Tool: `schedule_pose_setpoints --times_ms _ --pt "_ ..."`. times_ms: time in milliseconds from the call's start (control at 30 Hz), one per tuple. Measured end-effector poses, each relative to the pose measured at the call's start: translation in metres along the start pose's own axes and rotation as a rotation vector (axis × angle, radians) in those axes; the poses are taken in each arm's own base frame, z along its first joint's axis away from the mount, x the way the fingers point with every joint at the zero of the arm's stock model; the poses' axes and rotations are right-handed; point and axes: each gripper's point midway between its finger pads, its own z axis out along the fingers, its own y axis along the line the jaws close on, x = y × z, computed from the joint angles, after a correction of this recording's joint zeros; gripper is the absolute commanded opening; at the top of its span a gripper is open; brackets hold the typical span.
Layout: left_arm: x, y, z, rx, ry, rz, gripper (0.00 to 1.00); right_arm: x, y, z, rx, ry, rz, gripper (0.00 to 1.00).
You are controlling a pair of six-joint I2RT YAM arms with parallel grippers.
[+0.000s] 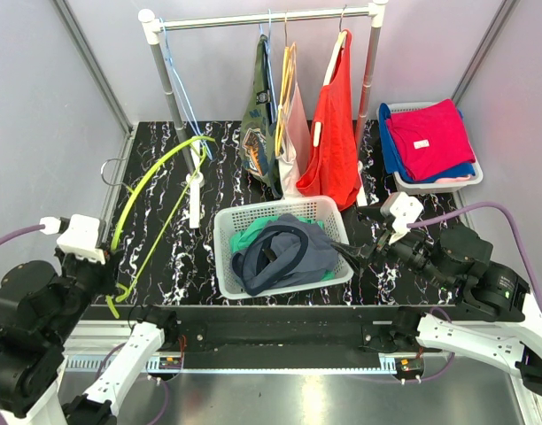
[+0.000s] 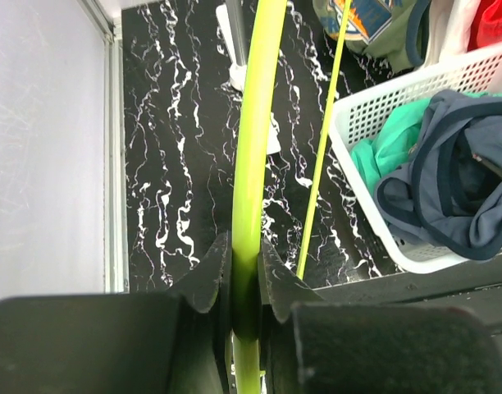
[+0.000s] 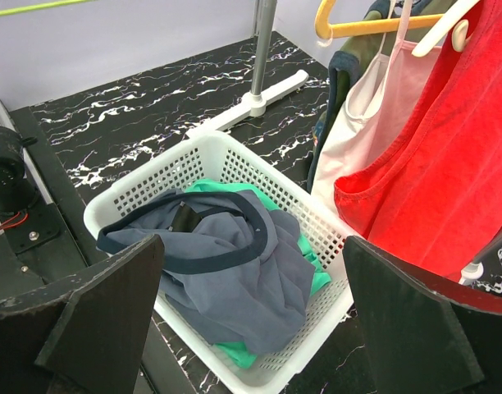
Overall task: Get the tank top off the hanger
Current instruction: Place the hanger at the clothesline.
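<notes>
Tank top, slate-blue cotton with navy binding (image 1: 289,257): lies crumpled on top of a teal-green garment (image 1: 251,235) inside the white plastic mesh basket (image 1: 253,212), mid-front of the black marble-patterned counter (image 1: 227,177). As far as I can see, no part of it touches the hanger.

Lime-green plastic hanger (image 1: 156,173): bare, held out over the left side of the counter, well apart from the basket. Left jaws are clamped on its thick arm. My left wrist view shows the pads (image 2: 206,283) pinching the green bar from both sides, with the thin lower bar running free beside it. I read this hold as parking the bare hanger where it cannot foul the basket.

Right jaws: spread wide, gripping nothing, hovering just beside the basket's right rim and looking down at the tank top. That spot leaves them ready to tidy the garment if I need it.

Judgement: garment and hanger are apart, so the task looks essentially done. What may remain is setting the hanger down. Risk: swinging it toward the white clothes rail (image 1: 227,19), where a red tank top (image 1: 335,133) and others hang, could snag them.
</notes>
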Motion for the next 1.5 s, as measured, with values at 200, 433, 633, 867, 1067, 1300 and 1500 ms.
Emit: schedule_pose_setpoints --times_ms 200,433,633,867,1067,1300,1500 --pt "-0.007 0.001 -0.008 -0.002 -0.031 -0.007 0.00 0.000 0.000 0.000 0.000 0.000 0.000 1.00" --pt "-0.001 0.000 -0.007 0.002 -0.020 -0.006 0.00 0.000 0.000 0.000 -0.001 0.001 0.000 1.00" --pt "-0.025 -0.004 -0.030 0.032 -0.106 -0.013 0.00 0.001 0.001 0.002 -0.003 0.007 0.004 1.00" --pt "-0.054 -0.012 -0.051 0.066 -0.232 -0.024 0.00 0.002 0.003 0.003 -0.009 0.010 0.014 1.00" --pt "-0.045 -0.014 0.000 0.062 -0.083 -0.039 0.00 0.004 0.004 0.005 -0.010 0.018 0.019 1.00" --pt "-0.080 -0.005 0.088 0.045 0.039 -0.042 0.00 0.004 0.004 0.005 -0.010 0.020 0.026 1.00" --pt "-0.111 -0.003 0.119 0.048 0.031 -0.041 0.00 0.007 0.005 0.009 -0.012 0.035 0.028 1.00"
